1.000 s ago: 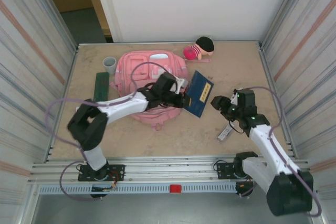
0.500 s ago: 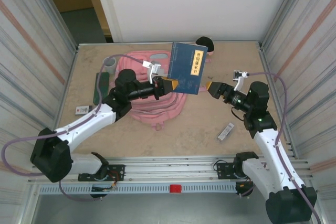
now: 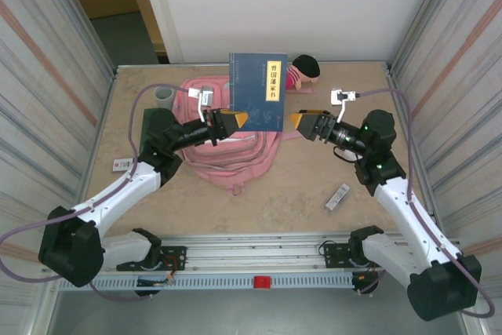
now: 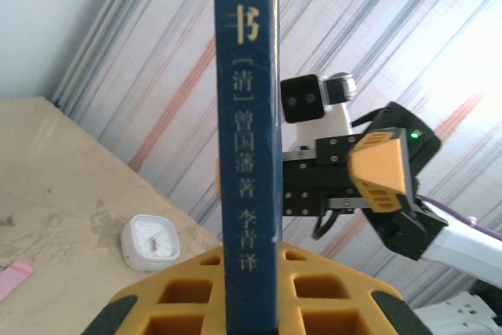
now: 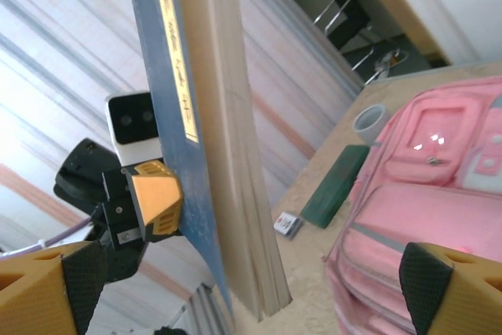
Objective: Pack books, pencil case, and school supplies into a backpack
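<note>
My left gripper (image 3: pixel 234 121) is pinched on the spine edge of the book (image 3: pixel 255 92), near the bottom. In the left wrist view, the dark blue spine stands straight up out of the yellow pads (image 4: pixel 196 304). I have the book upright in the air over the right-hand part of the backpack (image 3: pixel 235 158), with its front cover and yellow title label facing the overhead camera.

My right gripper (image 3: pixel 301 123) is raised just off the backpack's right side, pointing at the book's free edge. Its jaws are spread wide. In the right wrist view, the fingertips (image 5: pixel 47 288) sit at the two bottom corners with the page edges between them, and I see no contact with the book.

The backpack lies flat on the table (image 3: pixel 314 170), pockets up.

- **Pencil case** (image 5: pixel 333 186): the dark green case lies flat just beside the backpack's left side.
- **Cup** (image 3: pixel 163 96): the grey cup stands off the backpack's far left corner.
- **Card** (image 3: pixel 121 165): a small white card lies further left of the backpack, past the pencil case.
- **Doll** (image 3: pixel 303 71): the pink doll with black hair sits just beyond the backpack's far right corner, partly hidden by the book.
- **Strip** (image 3: pixel 338 197): a narrow grey-white strip lies well to the backpack's right, on the near side.
- **Clock** (image 4: pixel 149 241): a white rounded-square clock rests on the table in the left wrist view. I cannot place it against the backpack.
</note>
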You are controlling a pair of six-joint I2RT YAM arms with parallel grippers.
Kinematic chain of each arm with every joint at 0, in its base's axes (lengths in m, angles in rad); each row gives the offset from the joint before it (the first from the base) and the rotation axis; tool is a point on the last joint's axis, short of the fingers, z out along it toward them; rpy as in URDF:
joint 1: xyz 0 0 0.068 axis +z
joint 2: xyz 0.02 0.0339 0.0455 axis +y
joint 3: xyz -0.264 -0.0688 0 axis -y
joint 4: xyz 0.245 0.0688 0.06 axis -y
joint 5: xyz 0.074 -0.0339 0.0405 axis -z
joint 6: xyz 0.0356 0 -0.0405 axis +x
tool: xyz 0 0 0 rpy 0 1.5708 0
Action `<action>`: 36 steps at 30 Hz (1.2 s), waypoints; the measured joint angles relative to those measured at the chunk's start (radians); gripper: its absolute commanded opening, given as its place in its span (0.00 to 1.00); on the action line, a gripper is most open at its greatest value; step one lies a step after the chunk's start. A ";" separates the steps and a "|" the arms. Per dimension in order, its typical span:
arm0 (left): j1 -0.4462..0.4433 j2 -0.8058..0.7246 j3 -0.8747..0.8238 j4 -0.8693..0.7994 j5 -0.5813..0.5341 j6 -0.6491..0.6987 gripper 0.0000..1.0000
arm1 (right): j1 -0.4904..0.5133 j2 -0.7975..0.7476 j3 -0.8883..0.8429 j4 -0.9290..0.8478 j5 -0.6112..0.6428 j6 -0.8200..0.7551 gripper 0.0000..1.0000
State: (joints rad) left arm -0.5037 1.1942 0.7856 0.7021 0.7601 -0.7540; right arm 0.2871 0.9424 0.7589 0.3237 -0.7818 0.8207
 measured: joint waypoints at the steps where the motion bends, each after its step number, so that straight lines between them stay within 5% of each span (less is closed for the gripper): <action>1: 0.001 -0.004 -0.001 0.008 0.008 -0.008 0.03 | 0.016 0.013 0.004 0.011 -0.002 0.006 0.98; 21: 0.021 0.031 0.013 0.084 0.086 -0.086 0.05 | 0.096 0.132 0.016 0.302 -0.089 0.141 0.95; 25: 0.021 0.066 0.018 0.120 0.097 -0.119 0.06 | 0.108 0.140 0.029 0.312 -0.109 0.138 0.66; 29: 0.021 0.098 0.024 0.174 0.108 -0.161 0.07 | 0.112 0.159 0.043 0.311 -0.109 0.131 0.49; 32: 0.021 0.106 0.026 0.188 0.113 -0.171 0.09 | 0.112 0.174 0.045 0.309 -0.109 0.116 0.24; 34: 0.021 0.106 0.027 0.185 0.116 -0.167 0.20 | 0.111 0.177 0.046 0.293 -0.105 0.102 0.08; 36: 0.021 0.102 0.033 0.154 0.113 -0.143 0.41 | 0.105 0.176 0.046 0.261 -0.097 0.076 0.05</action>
State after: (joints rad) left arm -0.4831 1.2961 0.8185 0.8558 0.8726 -0.8967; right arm 0.3923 1.1187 0.8047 0.5850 -0.8787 0.8970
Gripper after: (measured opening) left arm 0.254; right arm 0.098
